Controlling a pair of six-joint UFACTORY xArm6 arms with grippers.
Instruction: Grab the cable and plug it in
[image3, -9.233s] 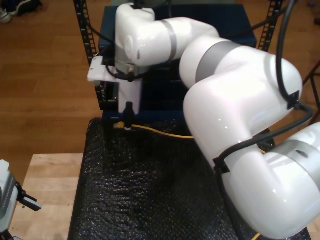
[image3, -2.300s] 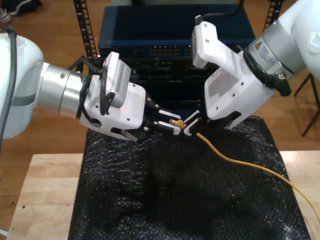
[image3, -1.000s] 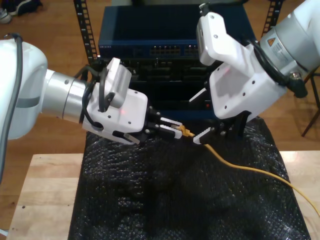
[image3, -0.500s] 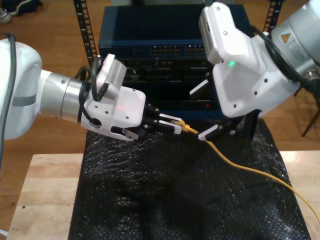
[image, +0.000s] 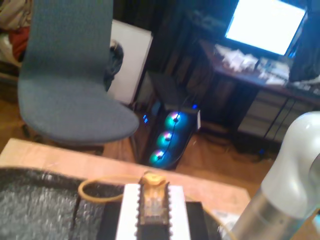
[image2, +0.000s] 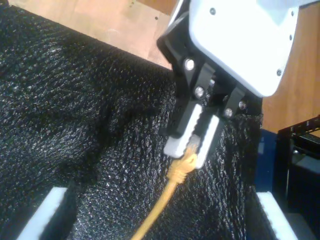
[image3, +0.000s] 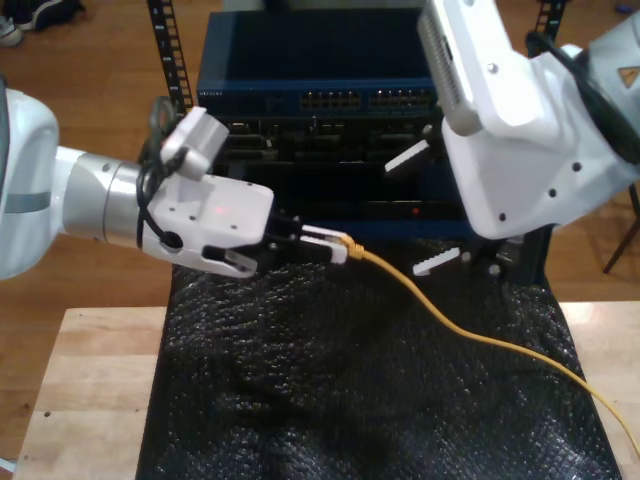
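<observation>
We saw a wooden tabletop (image3: 90, 390) largely covered by a black bubbly mat (image3: 330, 400), with a blue network switch (image3: 310, 70) and dark rack equipment behind it. Two white arms reached in over the mat, one from the exterior view's left and one from the exterior view's right.

The arm on the exterior view's left carried my first gripper (image3: 325, 243), clenched on the plug end of the cable (image3: 470, 335). In the first wrist view we saw the plug pinched between its white toothed fingers (image: 129, 210), with the cable looping away behind them. The second wrist view looked across at that same gripper, its fingers closed on the yellow boot of the plug high above the mat.

The arm on the exterior view's right carried my second gripper (image3: 428, 210), spread wide and grasping nothing; its two white fingertips (image3: 435, 263) stood well apart, one above the other in the exterior view, near the cable but apart from it.

The yellow-orange cable ran from my first gripper, in front of the rack, down across the mat toward the exterior view's lower right corner and off the edge of the picture. Its plug was held in the air, clear of the switch ports (image3: 370, 100).
</observation>
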